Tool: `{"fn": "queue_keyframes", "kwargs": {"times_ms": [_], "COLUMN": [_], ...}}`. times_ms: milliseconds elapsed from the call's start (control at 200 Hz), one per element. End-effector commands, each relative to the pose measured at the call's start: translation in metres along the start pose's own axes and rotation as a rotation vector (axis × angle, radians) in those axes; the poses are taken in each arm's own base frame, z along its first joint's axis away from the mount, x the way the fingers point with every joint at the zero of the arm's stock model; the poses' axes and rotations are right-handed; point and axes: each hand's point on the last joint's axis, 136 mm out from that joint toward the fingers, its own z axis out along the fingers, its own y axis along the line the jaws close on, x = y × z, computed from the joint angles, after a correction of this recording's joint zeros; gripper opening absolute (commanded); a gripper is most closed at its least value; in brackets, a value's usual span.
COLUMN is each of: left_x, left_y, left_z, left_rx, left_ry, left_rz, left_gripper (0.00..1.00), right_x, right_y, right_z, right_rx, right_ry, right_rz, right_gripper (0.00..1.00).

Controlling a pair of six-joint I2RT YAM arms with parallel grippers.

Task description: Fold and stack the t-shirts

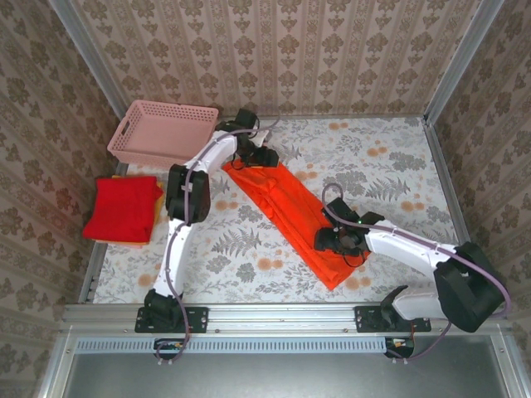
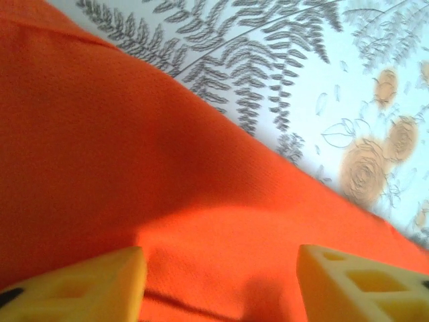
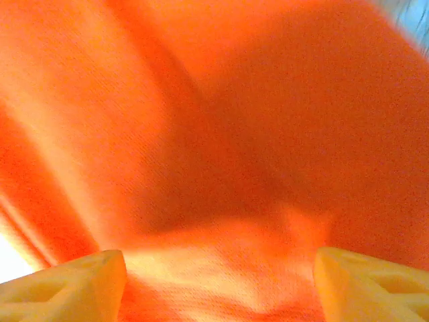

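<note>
The bright orange shirt (image 1: 289,214), a fine-knit cloth folded into a long narrow strip, lies slantwise across the middle of the table (image 1: 249,257), whose cover is printed with grey ferns and tan roses. The left gripper (image 2: 221,268) hangs over the strip's far end and the right gripper (image 3: 220,268) over its near end, each with blocky yellow fingers (image 2: 100,285) spread wide above the cloth, pinching nothing. The deeper red shirt (image 1: 123,207) sits folded square at the table's left edge, near the pink lattice basket (image 1: 162,133).
</note>
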Motion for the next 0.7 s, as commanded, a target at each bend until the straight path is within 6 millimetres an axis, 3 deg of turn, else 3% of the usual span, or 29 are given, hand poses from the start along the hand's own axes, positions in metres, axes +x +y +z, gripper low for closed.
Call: {"fn": "queue_keyframes", "kwargs": {"times_ms": [0,115,200,240,365,580,695], "left_x": [-0.030,-0.018,0.006,0.014,0.061,0.134,0.157], "left_y": [-0.031,-0.038,-0.040,-0.044,-0.046,-0.032,-0.026], "left_z": [-0.082,-0.120,-0.140,-0.156,-0.177,-0.196,-0.205], "left_rx": [-0.014,-0.049,-0.057,-0.044,-0.017,-0.118,-0.155], "left_ry": [-0.175,-0.282,-0.358,-0.422,-0.475,-0.486,-0.527], "left_rz": [0.069,0.082,0.047,0.030,-0.031,-0.081,-0.106], "left_gripper": [0.74,0.85,0.91,0.95,1.00,1.00,1.00], "right_x": [-0.054,-0.092,-0.125,-0.135,-0.168,-0.193,-0.193], "right_y": [0.010,0.019,0.039,0.049,0.083,0.156,0.201], "right_z": [-0.024,-0.033,-0.041,-0.032,-0.018,0.023,0.043], "right_rx": [0.001,0.019,-0.009,-0.013,-0.050,-0.169,-0.262], "right_ry": [-0.219,-0.304,-0.367,-0.353,-0.322,-0.231,-0.179], "right_rz": [-0.027,-0.059,-0.098,-0.124,-0.197,-0.307,-0.332], "right_gripper": [0.78,0.81,0.82,0.83,0.99,1.00,0.98]}}
